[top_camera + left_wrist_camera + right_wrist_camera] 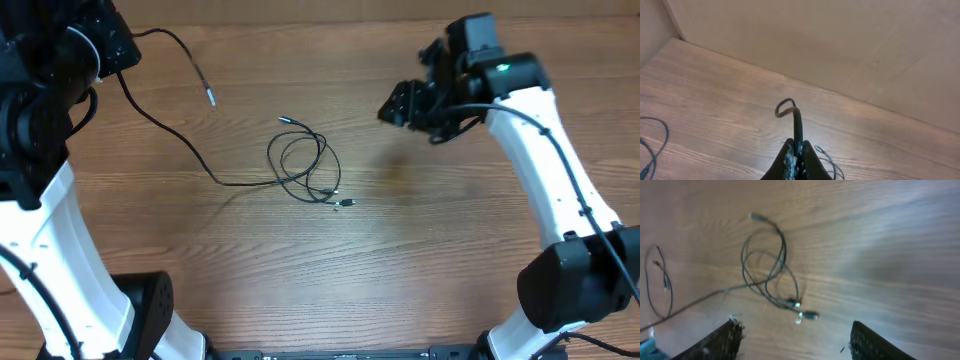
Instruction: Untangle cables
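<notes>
While the left claw (797, 151), at upper left overhead, clamps one cable (798, 124) — its strand runs down to centre — the loops (303, 168) there lie tangled; right claw (392, 103), upper right, gapes empty. Most untangling seems left.

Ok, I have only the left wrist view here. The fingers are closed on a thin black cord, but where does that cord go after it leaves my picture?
Observer: In the overhead view, the held cord runs from the left gripper across the table into a looped bundle near the middle.
Operator: Is the right gripper touching that bundle?
Observer: No. The right gripper is open and hangs above the table, off to the right of the bundle.
Operator: Is any end of my cord free?
Observer: Yes. A shorter strand leaves the left gripper and ends in a plug tip hanging in the air above the table, apart from the bundle.
</notes>
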### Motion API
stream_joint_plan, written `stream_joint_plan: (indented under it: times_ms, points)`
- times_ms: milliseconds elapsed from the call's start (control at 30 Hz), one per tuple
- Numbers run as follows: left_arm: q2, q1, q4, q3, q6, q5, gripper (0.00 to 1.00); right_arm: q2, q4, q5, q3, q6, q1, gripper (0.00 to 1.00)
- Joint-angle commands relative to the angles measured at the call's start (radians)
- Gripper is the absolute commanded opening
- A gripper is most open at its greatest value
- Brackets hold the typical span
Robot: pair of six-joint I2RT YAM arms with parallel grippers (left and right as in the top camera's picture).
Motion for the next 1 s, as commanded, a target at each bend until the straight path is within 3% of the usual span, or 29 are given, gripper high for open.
stream_joint_plan:
  times_ms: [0, 167, 500, 567, 667, 800, 867, 900, 967]
  points:
    - [-0.056, 0.001, 0.019, 0.005, -0.009, 0.008, 0.04, 0.0, 0.115, -0.008, -0.108, 0.044, 0.082, 0.68]
    - [-0.087, 0.001, 0.014, 0.005, -0.009, -0.007, 0.04, 0.023, 0.459, 0.077, -0.346, 0.126, 0.175, 0.67]
    - [-0.1, 0.001, -0.001, 0.005, -0.01, -0.006, 0.04, 0.211, 0.754, -0.05, -0.378, 0.23, 0.276, 0.63]
    - [-0.1, 0.001, -0.003, 0.005, -0.009, -0.008, 0.04, 0.227, 0.781, -0.031, -0.378, 0.285, 0.291, 0.56]
    - [-0.101, 0.001, 0.012, 0.005, -0.01, -0.017, 0.04, 0.242, 0.765, 0.042, -0.378, 0.331, 0.3, 0.37]
    - [-0.145, 0.01, 0.122, 0.005, -0.013, -0.037, 0.04, 0.243, 0.726, 0.1, -0.378, 0.331, 0.289, 0.24]
    - [-0.195, 0.037, 0.185, 0.005, -0.022, -0.055, 0.04, 0.242, 0.677, 0.117, -0.377, 0.33, 0.267, 0.1]
    - [-0.218, 0.053, 0.205, 0.005, -0.034, -0.095, 0.04, 0.238, 0.635, 0.142, -0.371, 0.33, 0.248, 0.04]
    - [-0.269, 0.081, 0.249, 0.005, -0.04, -0.252, 0.04, 0.214, 0.482, 0.249, -0.335, 0.319, 0.182, 0.04]
